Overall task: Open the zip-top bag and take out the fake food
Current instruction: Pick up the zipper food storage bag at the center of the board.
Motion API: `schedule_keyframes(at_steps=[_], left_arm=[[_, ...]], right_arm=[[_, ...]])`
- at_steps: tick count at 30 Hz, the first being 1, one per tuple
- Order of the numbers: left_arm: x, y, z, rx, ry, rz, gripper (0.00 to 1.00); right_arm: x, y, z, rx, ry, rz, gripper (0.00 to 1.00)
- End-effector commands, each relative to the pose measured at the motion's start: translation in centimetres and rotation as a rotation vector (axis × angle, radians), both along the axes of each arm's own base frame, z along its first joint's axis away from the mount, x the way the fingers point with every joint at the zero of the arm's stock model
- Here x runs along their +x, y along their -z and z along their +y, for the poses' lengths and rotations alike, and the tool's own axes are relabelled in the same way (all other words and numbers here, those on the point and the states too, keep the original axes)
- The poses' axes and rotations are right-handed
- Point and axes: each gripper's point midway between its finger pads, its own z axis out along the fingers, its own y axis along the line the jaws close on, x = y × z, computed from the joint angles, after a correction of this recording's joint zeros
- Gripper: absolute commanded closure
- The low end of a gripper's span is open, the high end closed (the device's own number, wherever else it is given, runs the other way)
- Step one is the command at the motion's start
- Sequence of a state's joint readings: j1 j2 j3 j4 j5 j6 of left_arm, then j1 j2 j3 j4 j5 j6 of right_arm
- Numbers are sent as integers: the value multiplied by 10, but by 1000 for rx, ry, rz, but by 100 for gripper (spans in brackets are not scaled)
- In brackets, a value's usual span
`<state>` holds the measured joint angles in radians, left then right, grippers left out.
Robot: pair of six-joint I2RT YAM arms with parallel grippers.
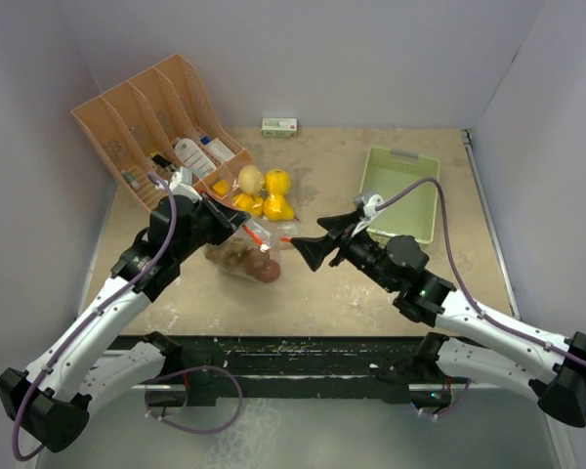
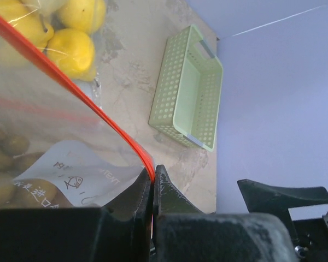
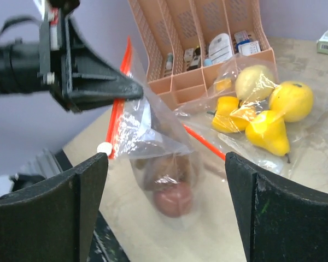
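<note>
1. Right up close, the left gripper is clenched tight, fingers pinching the red zip strip of the zip-top bag, and that end is held up off the table.
2. The right gripper is released, fingers spread wide with nothing between them, just right of the bag.
3. Fake food is inside the bag: brown lumps and one reddish lump, down at the low end resting on the table.
4. Yellow pieces lie behind, beside the orange rack, under clear plastic. Same bag? Cannot tell.
5. The green basket sits well apart on the right.
</note>
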<state>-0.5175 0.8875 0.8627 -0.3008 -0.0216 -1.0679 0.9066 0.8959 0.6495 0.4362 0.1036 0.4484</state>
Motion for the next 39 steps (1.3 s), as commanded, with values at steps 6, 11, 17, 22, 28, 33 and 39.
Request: schedule_keyframes(at_steps=[6, 11, 17, 22, 28, 33, 39], left_arm=[[1, -10, -18, -54, 18, 192, 99], [3, -10, -23, -71, 28, 203, 99], [0, -6, -30, -79, 71, 216, 99], [-3, 10, -30, -60, 77, 247, 98], [-4, 11, -34, -76, 100, 237, 98], [-7, 8, -37, -85, 126, 231, 98], [-9, -4, -33, -83, 124, 193, 97]], right_arm=[[-23, 27, 25, -362, -106, -305, 7], [-19, 33, 35, -433, -79, -332, 8], [-2, 36, 41, -509, -9, -325, 33], [-7, 21, 49, -454, -34, -367, 33], [0, 21, 54, -493, -23, -370, 34], [4, 20, 64, -499, -25, -371, 65], [1, 19, 65, -474, -35, -364, 100]])
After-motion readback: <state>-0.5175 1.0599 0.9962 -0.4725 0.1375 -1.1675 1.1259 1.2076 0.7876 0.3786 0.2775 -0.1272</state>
